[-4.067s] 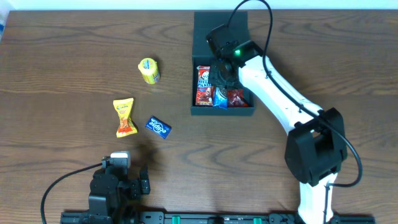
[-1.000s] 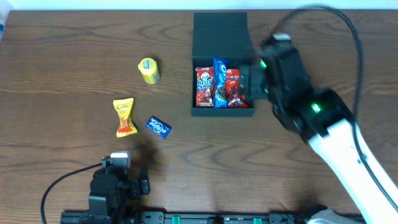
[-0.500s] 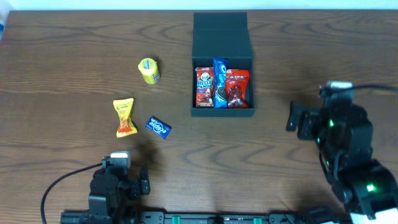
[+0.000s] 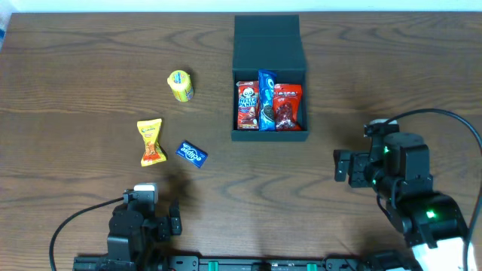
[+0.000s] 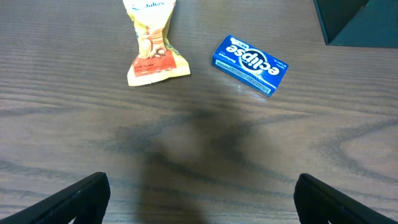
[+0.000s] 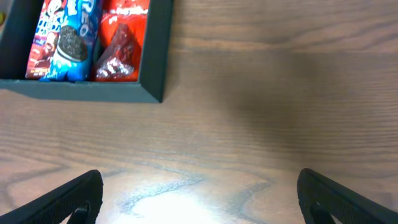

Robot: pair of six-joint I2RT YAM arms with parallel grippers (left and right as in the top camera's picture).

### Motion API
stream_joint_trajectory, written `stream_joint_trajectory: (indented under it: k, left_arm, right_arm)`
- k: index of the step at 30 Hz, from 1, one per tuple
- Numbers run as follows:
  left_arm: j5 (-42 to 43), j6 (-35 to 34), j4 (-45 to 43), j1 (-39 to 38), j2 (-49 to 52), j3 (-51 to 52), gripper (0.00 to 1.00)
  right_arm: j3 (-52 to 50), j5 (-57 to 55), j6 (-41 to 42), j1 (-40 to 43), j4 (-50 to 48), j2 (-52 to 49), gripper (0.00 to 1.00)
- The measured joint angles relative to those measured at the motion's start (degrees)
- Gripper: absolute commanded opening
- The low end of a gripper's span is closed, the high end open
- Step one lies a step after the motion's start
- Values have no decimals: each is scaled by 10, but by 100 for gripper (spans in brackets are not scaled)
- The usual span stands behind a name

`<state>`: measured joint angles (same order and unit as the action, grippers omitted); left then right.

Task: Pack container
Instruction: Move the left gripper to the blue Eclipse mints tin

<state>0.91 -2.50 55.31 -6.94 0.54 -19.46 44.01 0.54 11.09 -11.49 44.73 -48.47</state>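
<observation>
The dark teal container (image 4: 269, 136) sits at the back centre of the table with its flap lid (image 4: 267, 38) open. A red panda packet (image 4: 247, 104), a blue cookie packet (image 4: 266, 99) and a red packet (image 4: 287, 105) lie side by side in it. My right gripper (image 4: 374, 168) hovers open and empty over bare wood, in front of and to the right of the container; its wrist view shows the container's near corner (image 6: 155, 68) ahead of the wide-spread jaws (image 6: 199, 194). At the front left my left gripper (image 4: 143, 223) is open and empty.
Left of the container lie a yellow round snack (image 4: 180, 85), a yellow-orange packet (image 4: 151, 141) and a blue gum box (image 4: 191, 153). The left wrist view shows that gum box (image 5: 250, 65) and packet (image 5: 154, 46) ahead of the open left gripper (image 5: 202, 194).
My right arm has drawn back from the container to the table's front right, open and empty. The blue cookie packet now lies between the two red ones. The left arm is still.
</observation>
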Motion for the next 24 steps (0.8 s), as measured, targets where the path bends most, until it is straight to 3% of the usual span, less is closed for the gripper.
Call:
stream_joint_trajectory:
  k: [24]
  left_arm:
    - [0, 0, 0, 0, 0, 0, 96]
  right_arm:
    - [0, 11, 0, 0, 32, -14, 99]
